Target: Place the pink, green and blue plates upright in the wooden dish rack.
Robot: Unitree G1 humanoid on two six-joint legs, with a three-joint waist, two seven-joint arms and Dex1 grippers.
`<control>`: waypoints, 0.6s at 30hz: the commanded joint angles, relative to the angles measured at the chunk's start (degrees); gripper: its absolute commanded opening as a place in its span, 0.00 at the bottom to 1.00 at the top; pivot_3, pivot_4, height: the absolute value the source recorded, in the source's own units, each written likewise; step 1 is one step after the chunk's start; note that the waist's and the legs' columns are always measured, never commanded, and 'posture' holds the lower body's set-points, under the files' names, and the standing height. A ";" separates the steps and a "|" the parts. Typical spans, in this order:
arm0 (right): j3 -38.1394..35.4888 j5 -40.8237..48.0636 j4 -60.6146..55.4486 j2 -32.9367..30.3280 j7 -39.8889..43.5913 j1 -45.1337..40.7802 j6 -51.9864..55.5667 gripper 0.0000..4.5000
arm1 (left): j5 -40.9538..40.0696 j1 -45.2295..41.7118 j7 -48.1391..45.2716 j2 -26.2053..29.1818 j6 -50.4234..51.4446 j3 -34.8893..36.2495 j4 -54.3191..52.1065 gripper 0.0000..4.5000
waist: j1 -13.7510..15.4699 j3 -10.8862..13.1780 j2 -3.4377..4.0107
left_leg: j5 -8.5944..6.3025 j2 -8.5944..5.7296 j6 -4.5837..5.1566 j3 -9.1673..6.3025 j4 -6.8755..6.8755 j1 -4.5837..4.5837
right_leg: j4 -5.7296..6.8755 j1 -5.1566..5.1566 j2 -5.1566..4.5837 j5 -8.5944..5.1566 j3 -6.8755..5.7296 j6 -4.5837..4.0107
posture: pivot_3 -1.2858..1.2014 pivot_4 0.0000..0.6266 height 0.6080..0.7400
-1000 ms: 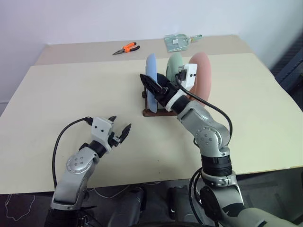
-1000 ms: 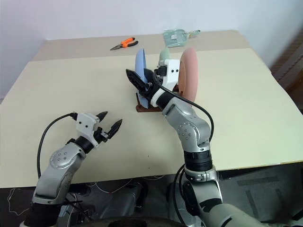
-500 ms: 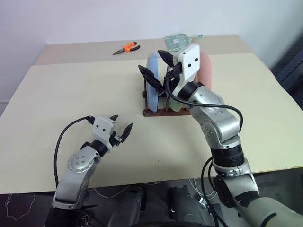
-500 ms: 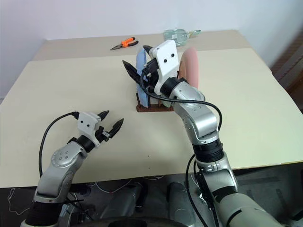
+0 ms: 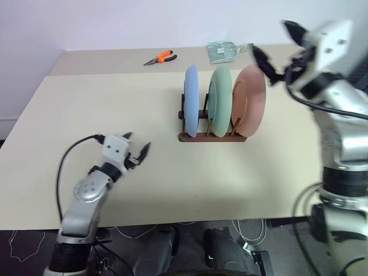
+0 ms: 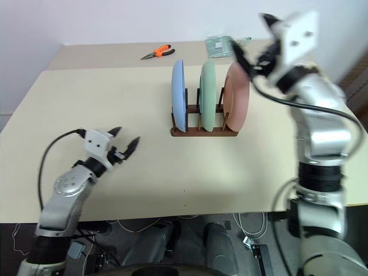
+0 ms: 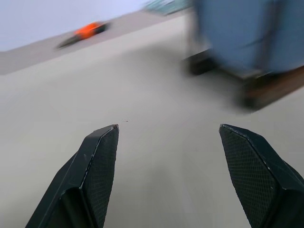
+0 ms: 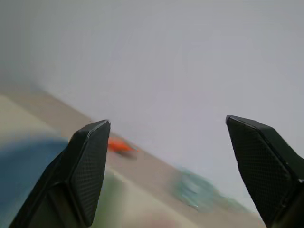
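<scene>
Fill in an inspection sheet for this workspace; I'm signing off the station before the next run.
Surface: beige tabletop, bare at the front.
Job's things: light blue round plate, pale green round plate and pink round plate stand upright, side by side, in the small dark brown wooden dish rack.
Clutter: orange-handled pliers and a clear plastic packet near the far edge.
Grippers: left gripper low over the table, fingers open, empty; right gripper raised beside the pink plate, fingers open, empty.
Cables: black cable loops from the left wrist; wires below the table.
Surroundings: plain white wall.
</scene>
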 commanded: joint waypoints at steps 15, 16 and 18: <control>1.22 -2.03 10.79 -0.07 11.06 23.73 -8.80 0.88 | -2.73 6.81 -6.04 3.24 0.08 5.32 -0.25 0.77 | 0.18 0.13 0.48 | -0.09 0.15 0.11 0.33 0.13 0.03 | 0.00 0.01 -0.04 0.00 0.15 -0.09 | 0.52 0.24 0.91; 1.60 -2.37 11.62 0.02 11.00 23.27 -9.37 0.88 | -2.76 6.66 -6.02 3.14 0.32 5.18 -0.26 0.77 | 0.29 0.13 0.48 | -0.09 0.15 0.11 0.33 0.14 0.03 | 0.00 0.01 -0.04 0.01 0.15 -0.09 | 0.52 0.24 0.91; 2.07 -2.57 12.90 0.30 10.84 22.28 -10.01 0.88 | -2.82 6.32 -5.73 2.92 0.75 5.07 -0.29 0.77 | 0.33 0.13 0.48 | -0.09 0.15 0.11 0.33 0.15 0.03 | 0.00 0.01 -0.04 0.01 0.14 -0.09 | 0.52 0.24 0.91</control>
